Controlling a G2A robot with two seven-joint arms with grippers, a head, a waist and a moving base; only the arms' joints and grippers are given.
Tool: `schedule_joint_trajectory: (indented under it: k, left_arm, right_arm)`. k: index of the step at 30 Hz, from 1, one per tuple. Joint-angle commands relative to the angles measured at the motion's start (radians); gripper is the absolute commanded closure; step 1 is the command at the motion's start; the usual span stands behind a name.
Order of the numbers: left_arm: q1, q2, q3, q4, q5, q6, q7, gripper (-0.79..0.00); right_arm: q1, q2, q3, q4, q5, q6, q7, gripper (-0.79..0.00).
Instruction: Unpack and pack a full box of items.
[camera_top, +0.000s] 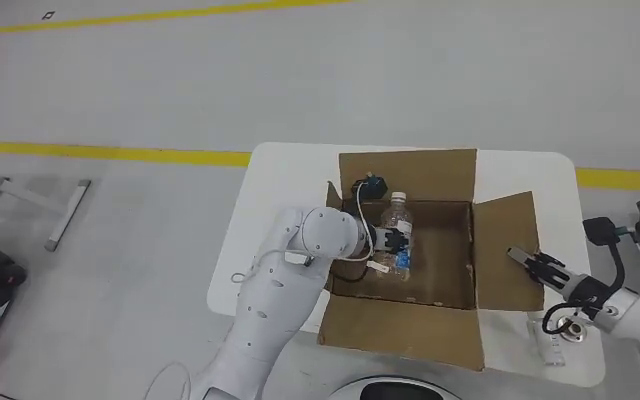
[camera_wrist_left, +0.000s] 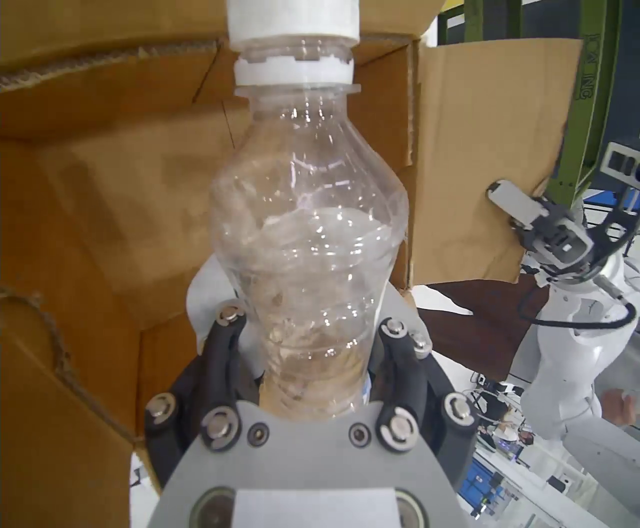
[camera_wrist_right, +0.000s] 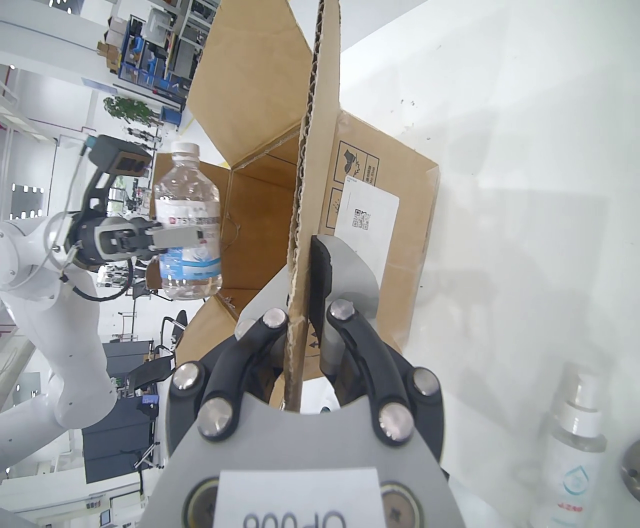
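Cardboard flap (camera_top: 503, 245) was pinched in our right claw (camera_wrist_right: 300, 320), a bottle (camera_wrist_left: 305, 240) gripped in our left claw (camera_wrist_left: 310, 325) over the box (camera_top: 445, 255); a sprayer (camera_wrist_right: 570, 450) lay beside the right claw, so we judged the job midway.

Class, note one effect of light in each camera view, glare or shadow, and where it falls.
Top view: the brown cardboard box is darker inside than on its flaps. Left wrist view: glints speckle the clear plastic water bottle in the left gripper. Right wrist view: soft shadow falls on the white table beside the box.
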Motion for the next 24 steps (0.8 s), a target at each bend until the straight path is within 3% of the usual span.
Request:
schedule_joint_trajectory:
  k: [1, 9, 22, 23, 24]
  left_arm:
    - [-0.016, -0.004, 0.031, 0.030, 0.034, 0.028, 0.000, 0.000]
    - [-0.082, -0.024, 0.111, 0.150, 0.088, 0.124, 0.001, 0.000]
    - [-0.110, -0.034, 0.145, 0.287, 0.138, 0.161, 0.012, 0.000]
    - [-0.114, -0.036, 0.146, 0.299, 0.139, 0.169, 0.015, -0.203]
    - [-0.116, -0.037, 0.146, 0.305, 0.136, 0.173, 0.015, -0.539]
  right_arm:
    - [-0.004, 0.000, 0.006, -0.009, 0.011, -0.001, 0.004, 0.000]
    - [-0.023, 0.003, 0.038, -0.075, 0.056, -0.008, 0.021, 0.000]
    - [-0.039, 0.007, 0.058, -0.129, 0.056, -0.029, 0.027, 0.000]
    - [-0.042, 0.008, 0.060, -0.134, 0.058, -0.032, 0.028, 0.000]
    - [-0.044, 0.008, 0.062, -0.136, 0.060, -0.032, 0.030, 0.000]
